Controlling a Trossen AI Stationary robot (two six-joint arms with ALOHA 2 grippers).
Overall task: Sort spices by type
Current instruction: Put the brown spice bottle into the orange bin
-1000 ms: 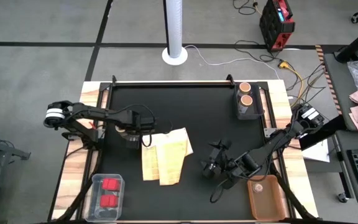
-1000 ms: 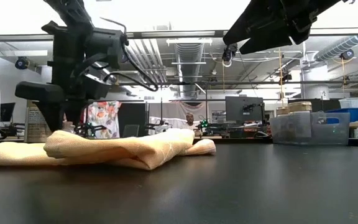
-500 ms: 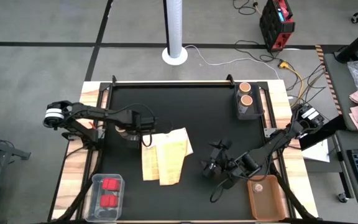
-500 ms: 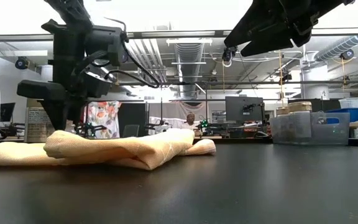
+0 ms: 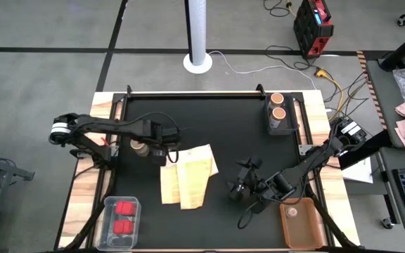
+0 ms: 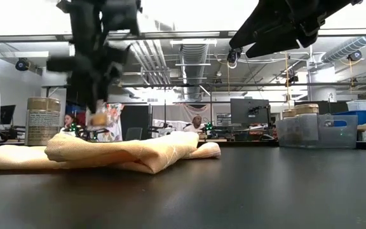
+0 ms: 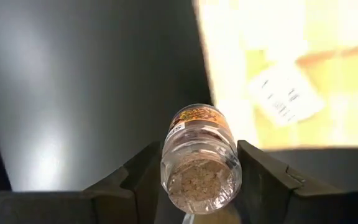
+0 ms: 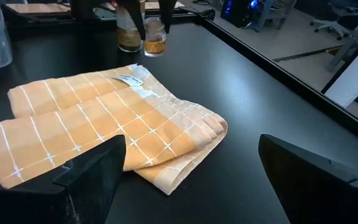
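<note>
The left gripper [image 7: 197, 180] is clamped on a small spice jar [image 7: 199, 158], lifted just beside the yellow cloth's [image 5: 185, 176] edge — another jar [image 5: 140, 148] stands close behind. The right gripper [image 5: 236, 188] hangs spread wide over bare black mat [image 5: 216, 126] — well apart.

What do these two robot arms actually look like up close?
Both arms are dark, slim and jointed, with black cables looping alongside. The left arm has a white band near its base. Each ends in a gripper, like the right gripper, with two flat, wedge-shaped black fingers.
</note>
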